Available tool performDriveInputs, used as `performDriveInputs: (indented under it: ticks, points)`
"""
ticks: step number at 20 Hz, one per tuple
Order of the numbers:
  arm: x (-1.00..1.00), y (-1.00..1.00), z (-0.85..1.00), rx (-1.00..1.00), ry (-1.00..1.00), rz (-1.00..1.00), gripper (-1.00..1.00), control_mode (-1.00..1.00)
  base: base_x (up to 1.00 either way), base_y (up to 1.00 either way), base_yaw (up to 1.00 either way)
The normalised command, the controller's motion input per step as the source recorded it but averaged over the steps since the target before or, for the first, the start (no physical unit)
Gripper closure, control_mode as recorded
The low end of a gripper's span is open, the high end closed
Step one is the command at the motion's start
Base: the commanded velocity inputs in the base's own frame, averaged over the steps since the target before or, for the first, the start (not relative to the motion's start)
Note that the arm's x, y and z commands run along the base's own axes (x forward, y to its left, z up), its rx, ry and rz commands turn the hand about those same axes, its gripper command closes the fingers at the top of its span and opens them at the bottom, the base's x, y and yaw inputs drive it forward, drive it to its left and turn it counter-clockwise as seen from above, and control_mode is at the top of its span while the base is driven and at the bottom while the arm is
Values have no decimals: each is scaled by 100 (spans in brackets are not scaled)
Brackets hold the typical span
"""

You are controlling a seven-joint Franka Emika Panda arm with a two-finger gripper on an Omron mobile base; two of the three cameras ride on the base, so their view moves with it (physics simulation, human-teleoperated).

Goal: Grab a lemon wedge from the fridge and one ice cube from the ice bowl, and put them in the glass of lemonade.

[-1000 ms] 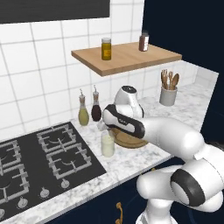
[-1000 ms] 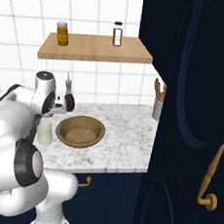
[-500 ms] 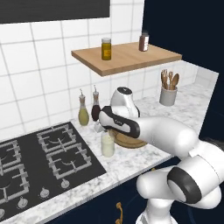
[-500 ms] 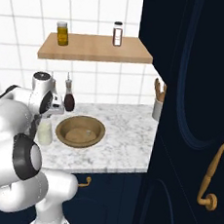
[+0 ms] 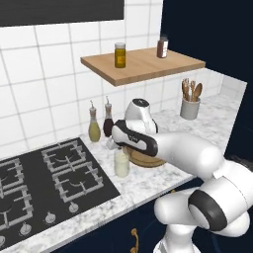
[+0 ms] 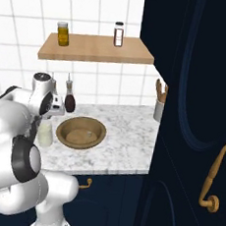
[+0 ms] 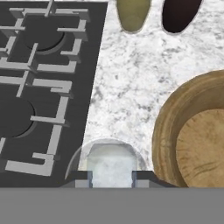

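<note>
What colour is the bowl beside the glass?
Light brown, wood-like bowl; right base view shows it best.

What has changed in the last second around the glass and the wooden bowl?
The gripper has barely moved and still hangs over the glass of lemonade. A pale cube sits between its fingers. The glass, bowl and two bottles stayed in place.

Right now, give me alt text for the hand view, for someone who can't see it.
Looking straight down at a marble counter: the gripper holds an ice cube above the glass, beside a wooden bowl. A black stove lies on the left, and two bottles, yellow-green and dark red, stand at the top.
</note>
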Motion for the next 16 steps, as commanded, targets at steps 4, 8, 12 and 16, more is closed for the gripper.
performDriveInputs:
  ticks: [4,8,12,16]
  points:
    - [-30,0,7,0,-12,0,100,-100,0,0,0]
    - [-21,-1,11,0,-3,0,100,-100,0,0,0]
    - [-2,-2,-13,0,16,0,100,-100,0,0,0]
    - [0,0,5,0,8,0,100,-100,0,0,0]
